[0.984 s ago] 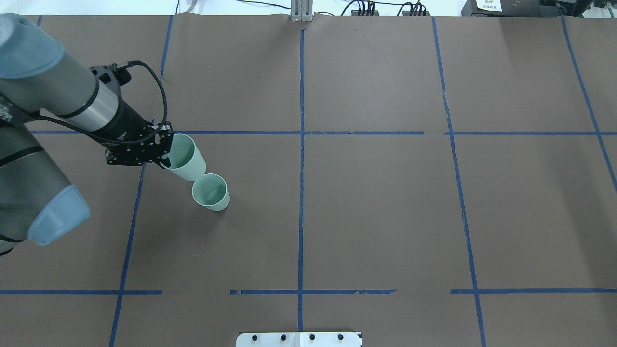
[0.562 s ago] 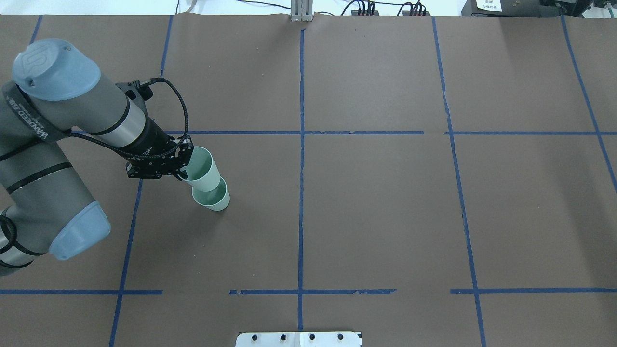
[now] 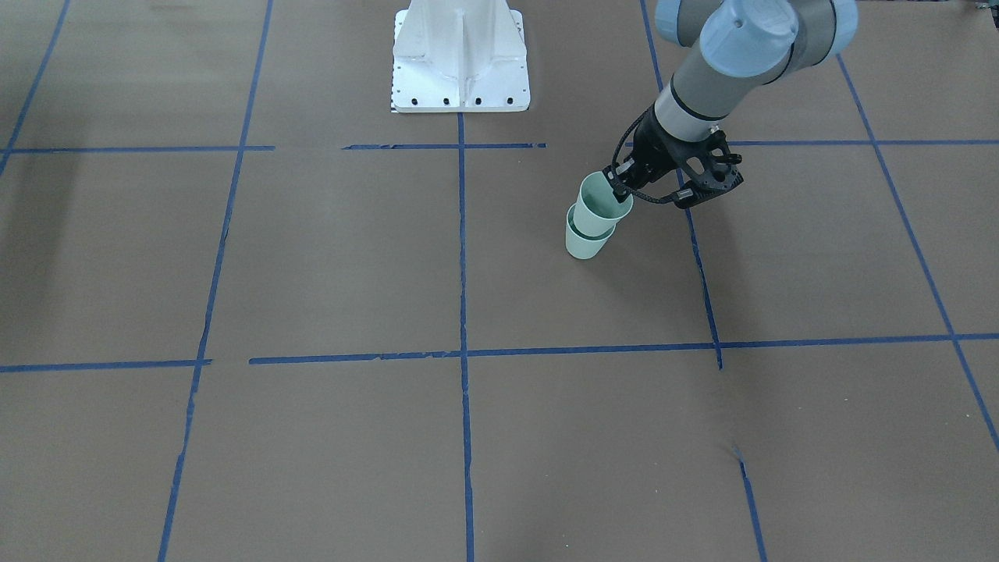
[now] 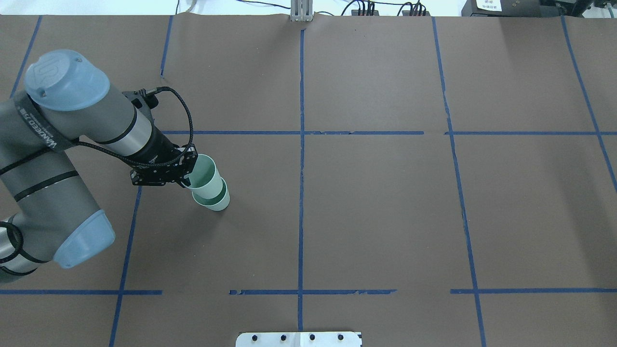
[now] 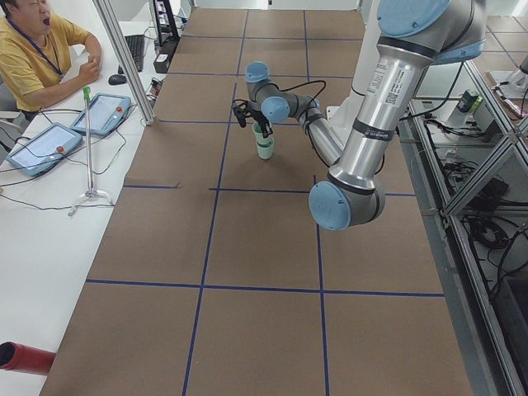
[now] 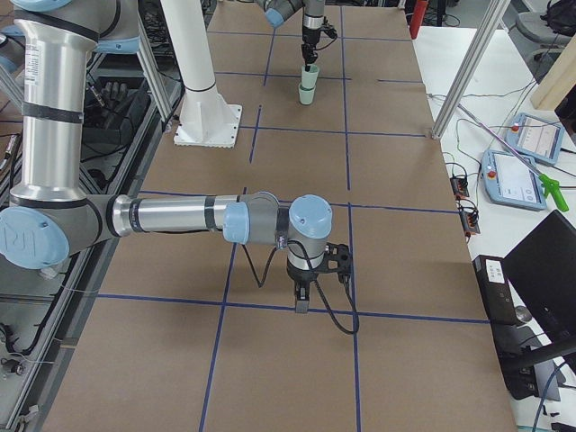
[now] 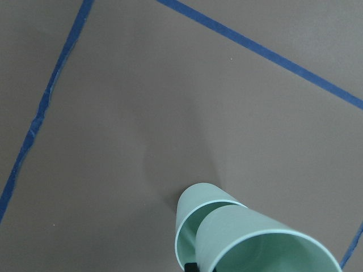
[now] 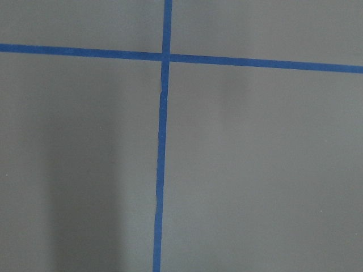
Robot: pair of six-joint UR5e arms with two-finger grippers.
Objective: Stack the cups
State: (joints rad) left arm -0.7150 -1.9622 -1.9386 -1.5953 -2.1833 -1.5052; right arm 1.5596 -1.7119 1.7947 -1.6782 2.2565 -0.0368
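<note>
Left gripper grips rim of tilted pale mint-green plastic tumbler, base inside identical upright tumbler; right gripper: cannot tell.

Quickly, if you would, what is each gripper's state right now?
Left gripper: shut on the upper cup, at its rim.
Right gripper: cannot be told; only a side view shows it.

Brown, perhaps paper-covered table, blue tape grid, white side desk.

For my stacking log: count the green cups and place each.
2. The lower cup stands on the table; the upper cup sits partly inside it, held by the left gripper.
</note>
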